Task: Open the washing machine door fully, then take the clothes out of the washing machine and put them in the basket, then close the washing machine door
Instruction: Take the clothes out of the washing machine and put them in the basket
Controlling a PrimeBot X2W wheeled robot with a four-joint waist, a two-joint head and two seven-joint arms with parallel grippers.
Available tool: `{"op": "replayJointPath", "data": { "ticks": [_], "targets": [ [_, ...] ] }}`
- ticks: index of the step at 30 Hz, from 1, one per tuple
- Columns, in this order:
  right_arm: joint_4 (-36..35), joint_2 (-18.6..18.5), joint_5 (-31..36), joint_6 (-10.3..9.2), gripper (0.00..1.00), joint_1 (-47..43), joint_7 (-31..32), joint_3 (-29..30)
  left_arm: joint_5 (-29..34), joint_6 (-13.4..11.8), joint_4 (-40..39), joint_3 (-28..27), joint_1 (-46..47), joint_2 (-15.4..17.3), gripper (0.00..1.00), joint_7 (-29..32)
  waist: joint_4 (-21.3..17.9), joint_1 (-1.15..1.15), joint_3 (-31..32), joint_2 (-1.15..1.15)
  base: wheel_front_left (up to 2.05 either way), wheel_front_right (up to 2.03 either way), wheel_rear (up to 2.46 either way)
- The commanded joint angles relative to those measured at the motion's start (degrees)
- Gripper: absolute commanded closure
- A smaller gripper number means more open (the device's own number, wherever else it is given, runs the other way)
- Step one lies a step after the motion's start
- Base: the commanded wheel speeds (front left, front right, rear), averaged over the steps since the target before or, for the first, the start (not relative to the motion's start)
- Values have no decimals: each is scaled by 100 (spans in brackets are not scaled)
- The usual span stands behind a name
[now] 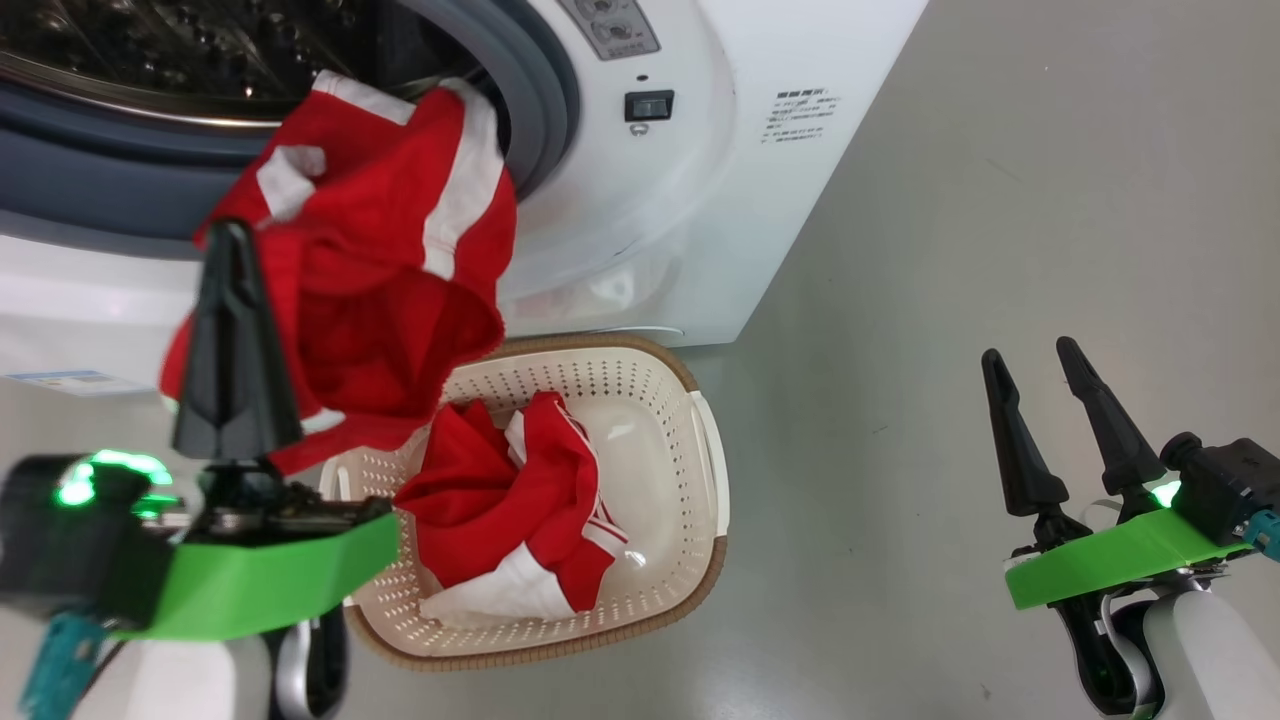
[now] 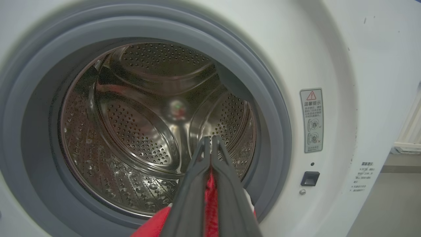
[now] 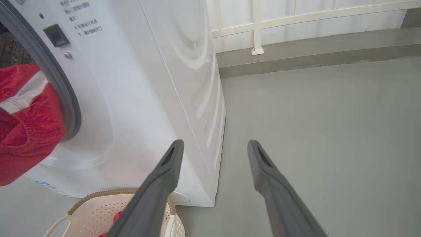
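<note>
My left gripper (image 1: 230,228) is shut on a red garment with white stripes (image 1: 380,250), which hangs from the fingers in front of the washing machine (image 1: 720,200) and above the far-left side of the basket (image 1: 690,560). In the left wrist view the closed fingers (image 2: 210,140) pinch red cloth (image 2: 210,204) before the steel drum (image 2: 144,131), where no clothes show. Another red and white garment (image 1: 520,510) lies in the cream basket. My right gripper (image 1: 1030,350) stands open over the floor to the right, holding nothing. The washing machine door is out of view.
Grey floor (image 1: 1000,200) spreads to the right of the machine. A white railing and low wall (image 3: 296,33) run behind it. The basket rim (image 3: 98,194) sits close to the machine's front lower corner.
</note>
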State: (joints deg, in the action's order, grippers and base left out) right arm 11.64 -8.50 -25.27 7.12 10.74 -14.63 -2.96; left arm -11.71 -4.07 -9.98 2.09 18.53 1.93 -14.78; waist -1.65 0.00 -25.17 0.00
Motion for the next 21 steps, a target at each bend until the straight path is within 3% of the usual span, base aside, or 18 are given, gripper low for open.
{"op": "replayJointPath", "data": {
  "ticks": [1,21],
  "targets": [
    [-126,-60,-22,36,0,-18,-37,-143,-14,4,-16,-118,-127,96,100,-21,-7,0,-4,0,0,0,0],
    [-127,20,-46,36,0,128,-37,-227,-161,418,3047,207,308,95,100,-22,-194,0,-274,0,0,0,0]
  ]
}}
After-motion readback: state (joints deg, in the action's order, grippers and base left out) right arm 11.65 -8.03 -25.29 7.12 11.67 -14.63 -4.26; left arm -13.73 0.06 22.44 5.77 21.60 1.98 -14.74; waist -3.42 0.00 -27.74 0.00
